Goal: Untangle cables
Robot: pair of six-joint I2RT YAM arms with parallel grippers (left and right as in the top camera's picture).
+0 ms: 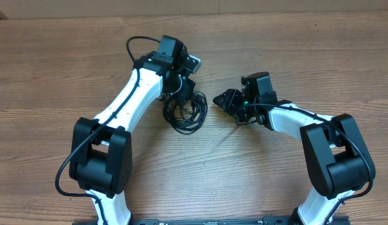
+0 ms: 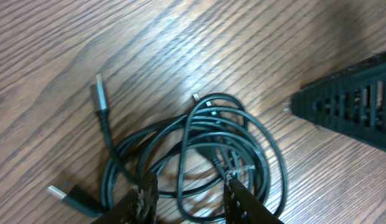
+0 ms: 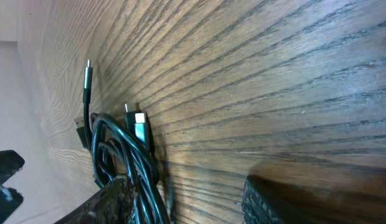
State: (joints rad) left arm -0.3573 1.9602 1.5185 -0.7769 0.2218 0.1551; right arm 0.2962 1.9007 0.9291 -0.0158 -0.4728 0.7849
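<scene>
L pincer [image 2: 190,186], jaws apart, over cables [image 2: 208,146] bunched on table [image 2: 255,43].

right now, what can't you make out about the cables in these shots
- Overhead: the cables are too small to count strands or find plugs, and the left arm covers the top of the bunch.
- Left wrist: the lower loops run off the bottom edge and behind the left gripper.
- Right wrist: most of the bunch is cut off by the bottom edge and the right gripper.
- Number of cables: strands overlap in every view.
</scene>
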